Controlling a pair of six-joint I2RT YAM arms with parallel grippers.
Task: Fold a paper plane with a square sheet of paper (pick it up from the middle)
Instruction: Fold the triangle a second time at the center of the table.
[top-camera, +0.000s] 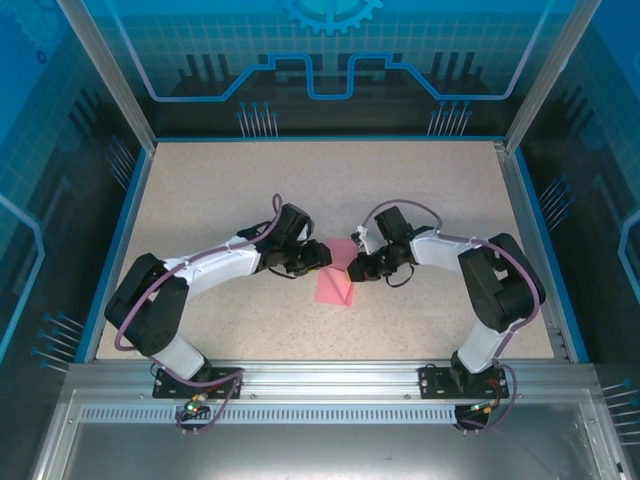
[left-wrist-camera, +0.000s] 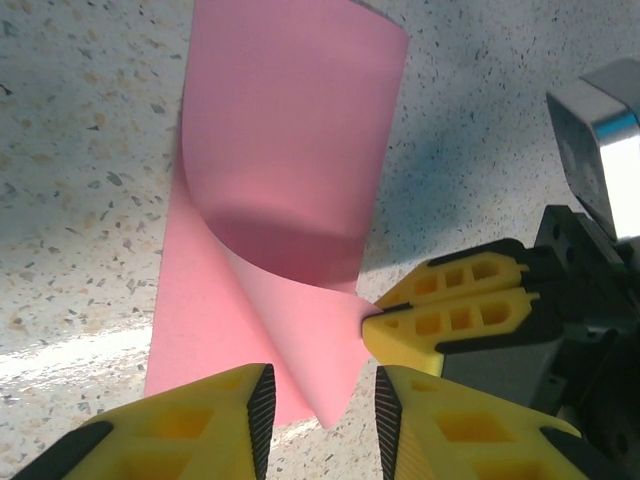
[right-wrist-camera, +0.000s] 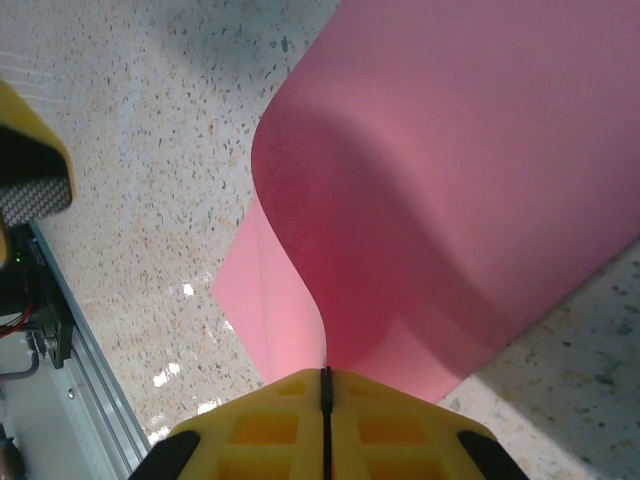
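The square sheet of paper (top-camera: 333, 286) is thin and pink, lying mid-table with one side curled up and over itself (left-wrist-camera: 290, 130). My right gripper (right-wrist-camera: 325, 375) is shut on the raised edge of the sheet (right-wrist-camera: 450, 180), holding that flap off the table. In the left wrist view its yellow fingers (left-wrist-camera: 440, 310) pinch the paper from the right. My left gripper (left-wrist-camera: 320, 385) is open, and a loose corner of the paper is below the gap between its pads without touching either. From above, both grippers (top-camera: 322, 257) (top-camera: 350, 270) meet over the sheet's middle.
The speckled tabletop (top-camera: 420, 190) has free room on all sides of the paper. Blue rails (top-camera: 520, 240) border it left and right, and a metal rail (top-camera: 330, 375) runs along the near edge by the arm bases.
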